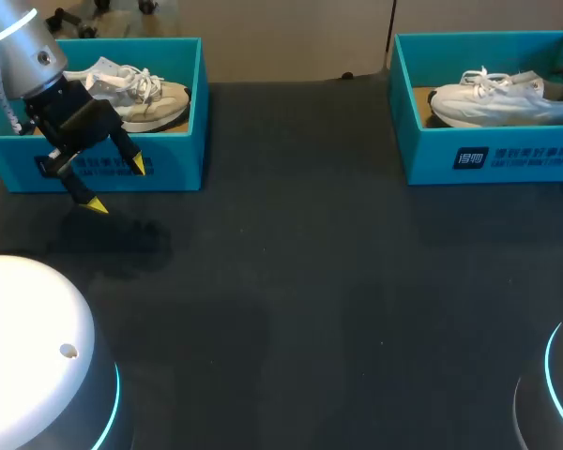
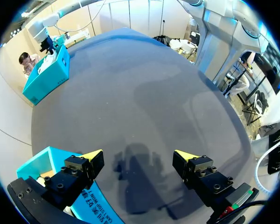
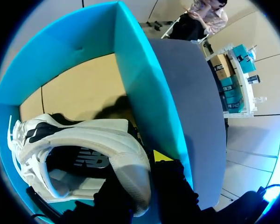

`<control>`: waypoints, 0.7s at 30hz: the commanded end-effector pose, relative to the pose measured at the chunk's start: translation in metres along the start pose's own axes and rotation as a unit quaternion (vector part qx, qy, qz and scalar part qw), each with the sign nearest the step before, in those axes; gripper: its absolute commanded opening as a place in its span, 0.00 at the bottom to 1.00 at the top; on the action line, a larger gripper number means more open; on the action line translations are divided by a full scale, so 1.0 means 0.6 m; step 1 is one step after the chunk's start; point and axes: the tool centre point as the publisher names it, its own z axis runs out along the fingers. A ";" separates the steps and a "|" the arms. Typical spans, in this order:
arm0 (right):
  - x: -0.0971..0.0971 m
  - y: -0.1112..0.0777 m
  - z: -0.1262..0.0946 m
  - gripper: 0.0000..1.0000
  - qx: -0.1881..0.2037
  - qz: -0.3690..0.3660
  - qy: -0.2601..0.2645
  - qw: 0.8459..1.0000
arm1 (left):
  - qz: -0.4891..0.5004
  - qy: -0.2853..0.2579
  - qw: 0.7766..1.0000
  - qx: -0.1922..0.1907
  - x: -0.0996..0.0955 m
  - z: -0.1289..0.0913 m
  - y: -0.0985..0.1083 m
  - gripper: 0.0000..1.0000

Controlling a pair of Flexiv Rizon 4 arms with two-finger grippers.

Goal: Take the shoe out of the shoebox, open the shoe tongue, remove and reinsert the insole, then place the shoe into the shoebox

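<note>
The right end effector [image 3: 140, 179] sits at the white sneaker's [image 3: 84, 140] heel inside the teal shoebox [image 3: 144, 93], likely to lift it out; whether it grips, I cannot tell. The left end effector [image 1: 115, 186] hovers wide open over the counter [image 1: 310, 281], apparently idle.

A robotics lab, shown by my left arm [image 1: 23, 52] over a dark table [image 1: 310, 281] bearing two teal shoeboxes [image 1: 169, 173] [image 1: 427, 155].

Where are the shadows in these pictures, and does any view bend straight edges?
Head view: the left gripper throws a soft shadow on the table close by it. Left wrist view: that shadow lies on the table ahead of the open gripper, and the table's edge curves like a dome. Right wrist view: the shoebox walls bow outward; the white shoe shades the box floor behind it.
</note>
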 end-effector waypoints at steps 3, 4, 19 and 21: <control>0.003 -0.003 0.001 0.00 0.001 -0.002 -0.004 1.000 | 0.000 0.000 1.000 -0.002 0.001 -0.001 -0.001 1.00; 0.003 -0.004 0.002 0.00 0.001 -0.002 -0.004 1.000 | 0.000 0.000 1.000 -0.002 0.001 -0.001 -0.001 1.00; 0.010 -0.010 0.019 0.00 0.010 -0.006 -0.004 1.000 | 0.000 0.000 1.000 -0.002 0.001 -0.001 -0.001 1.00; 0.011 -0.010 0.017 0.00 0.009 -0.007 -0.004 1.000 | 0.000 0.000 1.000 -0.002 0.001 -0.001 -0.001 1.00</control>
